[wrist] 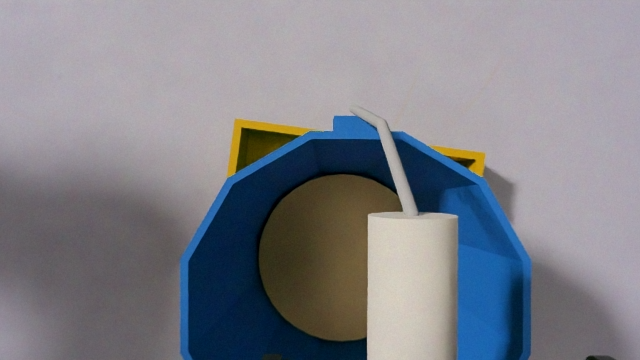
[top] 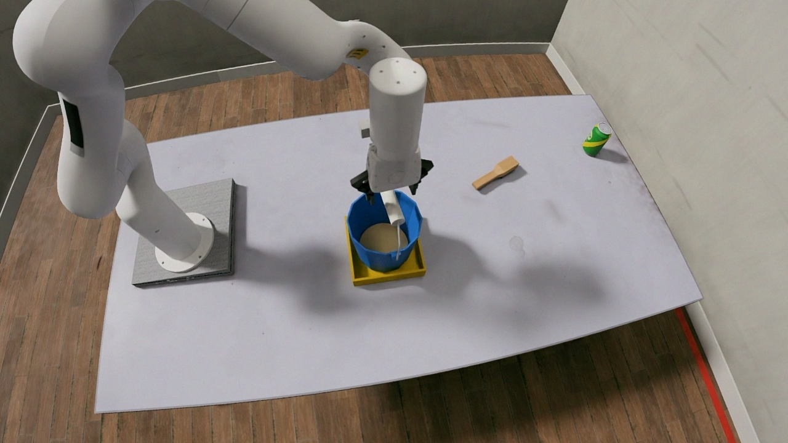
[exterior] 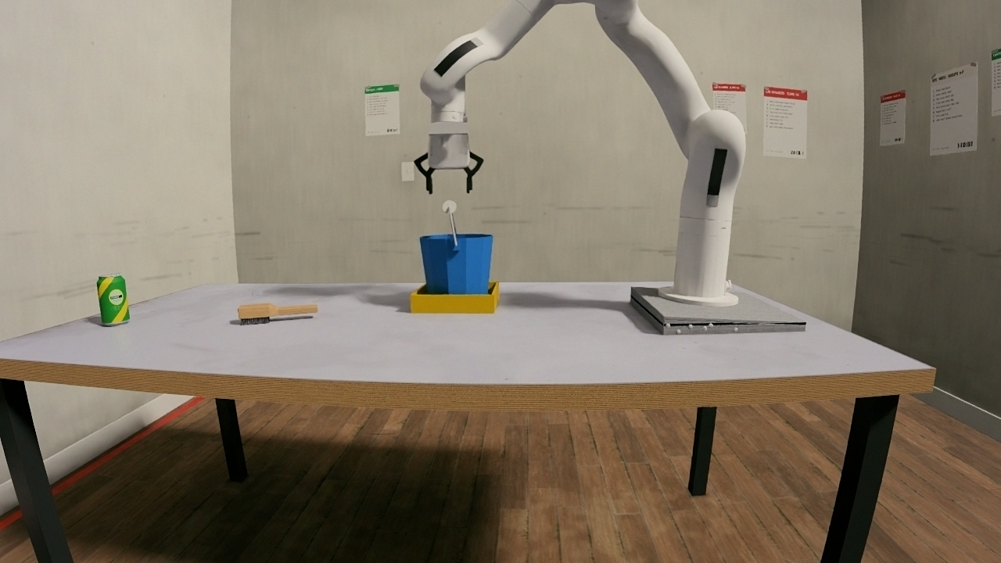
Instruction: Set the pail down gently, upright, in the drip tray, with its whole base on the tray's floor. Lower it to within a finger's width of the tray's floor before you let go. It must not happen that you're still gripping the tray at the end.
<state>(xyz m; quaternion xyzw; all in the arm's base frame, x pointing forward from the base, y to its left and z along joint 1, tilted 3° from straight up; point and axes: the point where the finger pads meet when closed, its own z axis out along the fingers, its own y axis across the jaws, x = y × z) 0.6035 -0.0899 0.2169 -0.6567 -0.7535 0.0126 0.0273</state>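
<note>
The blue pail point(top: 383, 230) stands upright inside the yellow drip tray point(top: 385, 264) near the middle of the table. It also shows in the side view point(exterior: 455, 263), seated in the tray point(exterior: 453, 301). Its white handle grip point(exterior: 448, 206) stands up above the rim on a thin wire bail. My gripper point(exterior: 448, 183) is open and empty, a short way above the handle grip and apart from it. In the wrist view the pail point(wrist: 350, 250) fills the lower frame, with the handle grip point(wrist: 412, 285) in front and tray corners point(wrist: 250, 142) behind.
A wooden brush point(top: 495, 172) lies on the table to the right of the tray. A green can point(top: 596, 139) stands near the far right edge. The arm's grey base plate point(top: 187, 231) sits at the left.
</note>
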